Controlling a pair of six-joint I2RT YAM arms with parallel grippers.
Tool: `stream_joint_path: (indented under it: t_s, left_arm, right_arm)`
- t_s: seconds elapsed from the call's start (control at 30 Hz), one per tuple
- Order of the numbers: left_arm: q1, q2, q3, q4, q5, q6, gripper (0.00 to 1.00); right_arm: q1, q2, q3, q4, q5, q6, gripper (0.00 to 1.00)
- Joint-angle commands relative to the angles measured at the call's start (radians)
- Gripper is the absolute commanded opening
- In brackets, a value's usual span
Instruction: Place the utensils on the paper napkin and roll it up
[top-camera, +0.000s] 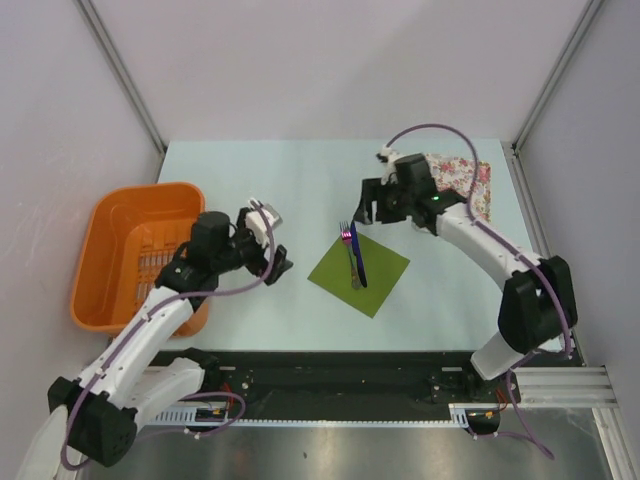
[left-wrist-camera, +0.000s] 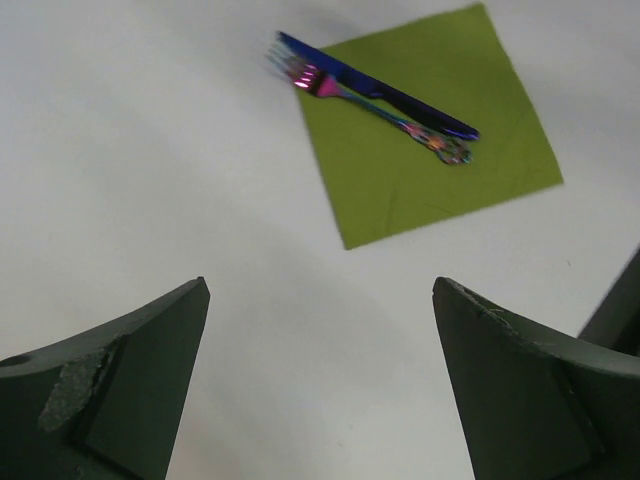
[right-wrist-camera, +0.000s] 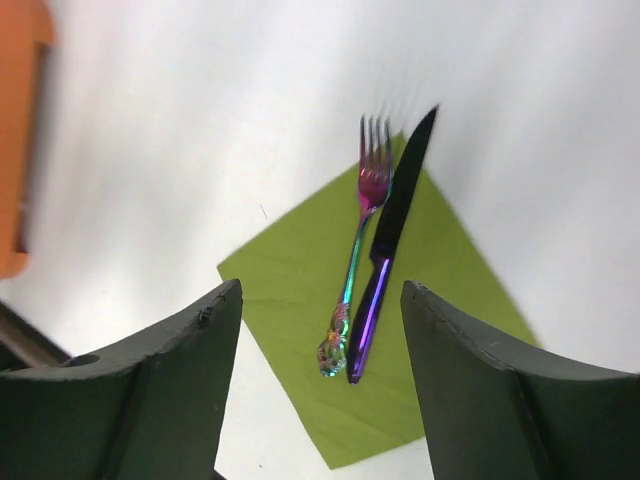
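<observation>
The olive-green paper napkin (top-camera: 359, 272) lies flat near the middle of the table, turned like a diamond. An iridescent fork (top-camera: 347, 250) and a dark blue-purple knife (top-camera: 357, 258) lie side by side on it, their tips sticking out past its far-left edge. Napkin (left-wrist-camera: 430, 125), fork (left-wrist-camera: 370, 105) and knife (left-wrist-camera: 375, 88) also show in the left wrist view, and the fork (right-wrist-camera: 358, 250) and knife (right-wrist-camera: 390, 235) on the napkin (right-wrist-camera: 300, 300) in the right wrist view. My left gripper (top-camera: 278, 262) is open and empty, left of the napkin. My right gripper (top-camera: 372, 208) is open and empty, above the napkin's far corner.
An orange basket (top-camera: 120, 255) stands at the left edge of the table, beside the left arm. A pink-and-white floral pad (top-camera: 462, 182) lies at the far right, partly under the right arm. Grey walls close in the back and sides.
</observation>
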Motion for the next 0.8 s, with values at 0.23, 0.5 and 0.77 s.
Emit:
stream_joint_path:
  t_s: [0.23, 0.5, 0.77]
  left_arm:
    - [-0.638, 0.146, -0.085, 0.119, -0.267, 0.157, 0.86]
    - [-0.838, 0.488, 0.064, 0.257, -0.358, 0.188, 0.75]
    - [-0.846, 0.691, 0.188, 0.332, -0.349, 0.249, 0.67]
  right_arm:
    - [-0.332, -0.030, -0.126, -0.191, -0.586, -0.213, 0.62]
    - [-0.364, -0.006, -0.182, -0.238, -0.591, -0.261, 0.62]
    - [-0.455, 0.108, -0.179, -0.275, -0.653, -0.276, 0.59]
